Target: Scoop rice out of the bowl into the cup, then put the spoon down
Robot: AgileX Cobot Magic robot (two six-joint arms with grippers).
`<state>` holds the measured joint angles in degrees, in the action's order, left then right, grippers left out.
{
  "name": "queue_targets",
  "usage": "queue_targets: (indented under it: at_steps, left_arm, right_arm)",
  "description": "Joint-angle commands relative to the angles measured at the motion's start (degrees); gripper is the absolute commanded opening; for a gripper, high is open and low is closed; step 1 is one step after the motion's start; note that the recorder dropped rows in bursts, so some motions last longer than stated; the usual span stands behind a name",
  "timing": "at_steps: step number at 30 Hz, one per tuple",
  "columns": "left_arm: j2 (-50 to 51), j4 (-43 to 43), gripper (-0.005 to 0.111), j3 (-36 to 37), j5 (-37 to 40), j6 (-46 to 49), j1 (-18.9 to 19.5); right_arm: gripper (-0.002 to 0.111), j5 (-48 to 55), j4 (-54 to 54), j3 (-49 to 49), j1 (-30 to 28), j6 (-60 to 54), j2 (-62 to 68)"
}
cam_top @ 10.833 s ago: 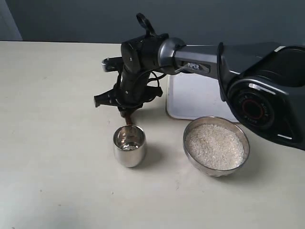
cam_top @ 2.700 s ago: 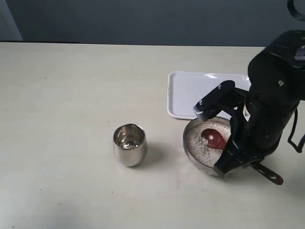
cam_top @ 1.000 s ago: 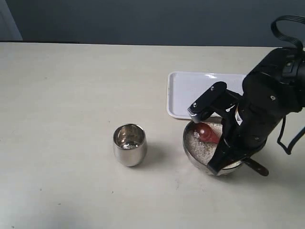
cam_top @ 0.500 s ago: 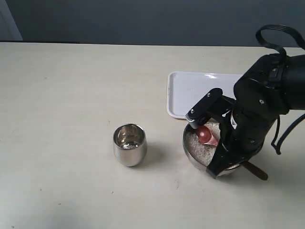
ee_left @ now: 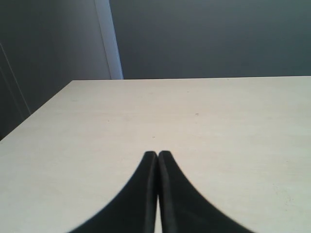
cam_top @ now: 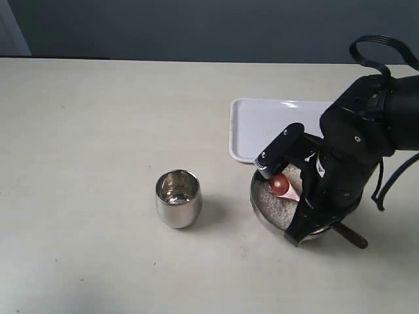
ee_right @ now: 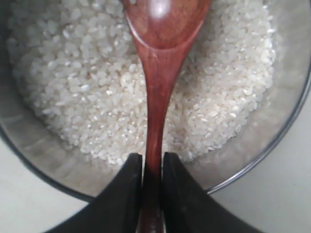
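My right gripper (ee_right: 153, 158) is shut on the handle of the reddish-brown wooden spoon (ee_right: 160, 73). The spoon's scoop (cam_top: 280, 184) lies over the white rice (ee_right: 87, 92) inside the steel bowl (cam_top: 258, 208); in the right wrist view its far end is cut off at the frame edge. The handle's tail (cam_top: 351, 237) sticks out behind the arm in the exterior view. The right arm covers most of the bowl there. The small steel cup (cam_top: 177, 198) stands upright well to the left of the bowl, its inside shiny. My left gripper (ee_left: 158, 154) is shut with nothing in it, above bare table.
A flat white rectangular tray (cam_top: 255, 127) lies just behind the bowl. The cream table (cam_top: 98, 131) stretches to the left and front of the cup. A dark wall stands behind the table.
The right arm has moved right from the cup to over the bowl, and the spoon's scoop has moved with it. The cup has stayed put.
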<state>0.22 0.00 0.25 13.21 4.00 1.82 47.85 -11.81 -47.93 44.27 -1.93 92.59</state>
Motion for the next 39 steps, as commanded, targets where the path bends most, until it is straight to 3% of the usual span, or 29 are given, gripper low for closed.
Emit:
queue_targets:
  at_steps: [1,18,39]
  left_arm:
    - [-0.2,-0.3,0.0,-0.2,-0.8,-0.2,-0.2]
    - [-0.2,-0.3,0.0,-0.2,-0.8,-0.2,-0.2]
    - [-0.2,-0.3,0.0,-0.2,-0.8,-0.2,-0.2]
  right_arm:
    - [-0.001,1.1,0.5,-1.9,-0.3,-0.9,-1.2]
    - [-0.001,13.1,-7.0,-6.0,-0.3,-1.1,-1.6]
    - [-0.001,9.6,-7.8,-6.4,-0.2,-4.3,1.9]
